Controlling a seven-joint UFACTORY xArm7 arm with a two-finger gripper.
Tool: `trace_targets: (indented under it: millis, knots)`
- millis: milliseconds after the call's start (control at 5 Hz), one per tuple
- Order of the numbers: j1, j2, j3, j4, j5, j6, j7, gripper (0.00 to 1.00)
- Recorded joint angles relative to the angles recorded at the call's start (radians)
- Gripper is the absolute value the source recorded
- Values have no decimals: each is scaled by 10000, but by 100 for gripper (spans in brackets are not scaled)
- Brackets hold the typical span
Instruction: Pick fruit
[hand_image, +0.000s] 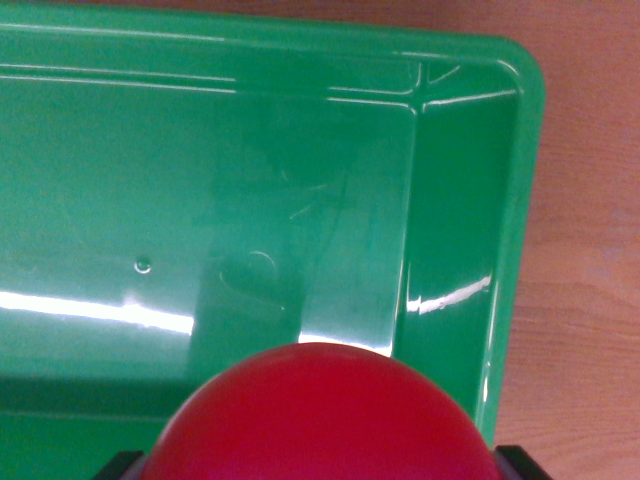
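- Red fruit: round, no long axis, fills bottom centre nearest the lens, directly between 2 dark finger tips.
- Green bin: bare floor lies beneath and ahead of fruit.
- Gripper: apparently pinching the fruit.

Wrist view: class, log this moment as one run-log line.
red fruit between gripper tips | above green bin | bin bare | wooden table
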Motion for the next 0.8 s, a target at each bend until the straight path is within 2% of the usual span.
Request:
trace_targets:
  millis: [200, 400, 600, 800]
  knots:
    - [0, 0, 0, 0, 0, 0, 0, 100]
    - [5, -102, -2, 306, -2, 406, -30, 100]
    - [5, -102, -2, 306, -2, 406, -30, 100]
    - [10, -192, -3, 578, -4, 768, -57, 100]
